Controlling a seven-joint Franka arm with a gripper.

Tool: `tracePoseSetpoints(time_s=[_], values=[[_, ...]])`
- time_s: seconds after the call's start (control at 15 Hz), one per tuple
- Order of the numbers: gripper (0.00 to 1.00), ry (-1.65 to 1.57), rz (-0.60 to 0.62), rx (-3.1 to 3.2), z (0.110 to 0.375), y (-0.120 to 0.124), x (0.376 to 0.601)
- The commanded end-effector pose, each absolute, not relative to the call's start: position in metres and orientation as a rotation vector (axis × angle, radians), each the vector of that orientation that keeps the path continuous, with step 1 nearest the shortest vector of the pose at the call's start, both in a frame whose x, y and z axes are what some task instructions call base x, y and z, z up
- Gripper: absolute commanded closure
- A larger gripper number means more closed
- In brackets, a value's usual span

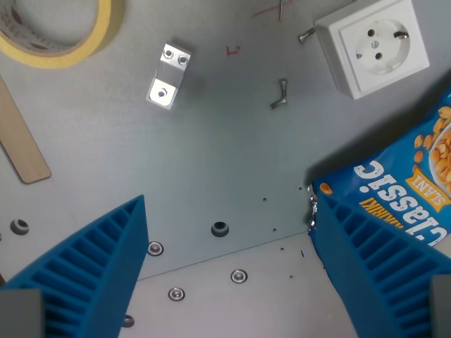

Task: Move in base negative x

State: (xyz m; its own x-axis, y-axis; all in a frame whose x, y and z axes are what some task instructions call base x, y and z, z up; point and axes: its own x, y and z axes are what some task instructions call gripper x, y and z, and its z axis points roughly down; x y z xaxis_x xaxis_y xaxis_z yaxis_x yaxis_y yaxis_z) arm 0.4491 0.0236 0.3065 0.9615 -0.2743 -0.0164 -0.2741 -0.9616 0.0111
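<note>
My gripper (229,218) looks straight down on a grey metal plate (211,162). Its two blue ribbed fingers (91,267) stand wide apart at the lower left and lower right, with nothing between them, so it is open. The right finger (373,260) overlaps the edge of a blue snack bag (409,169) printed "Classic" in the wrist view's right.
A roll of yellow tape (56,35) lies at the top left, a wooden stick (17,137) at the left edge. A small aluminium bracket (169,75) sits at upper centre-left. A white power socket (372,44) stands top right, with a loose bolt (280,94) near it. Screw heads (239,275) dot the plate.
</note>
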Motion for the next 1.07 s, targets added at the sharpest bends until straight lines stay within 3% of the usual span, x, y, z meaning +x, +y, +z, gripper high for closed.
tracePoseSetpoints(time_s=[0.07, 1.07], values=[[0.00, -0.435, -0.019, 3.103, 0.309, 0.022, 0.444], [0.00, -0.435, -0.019, 3.103, 0.301, 0.003, 0.360]])
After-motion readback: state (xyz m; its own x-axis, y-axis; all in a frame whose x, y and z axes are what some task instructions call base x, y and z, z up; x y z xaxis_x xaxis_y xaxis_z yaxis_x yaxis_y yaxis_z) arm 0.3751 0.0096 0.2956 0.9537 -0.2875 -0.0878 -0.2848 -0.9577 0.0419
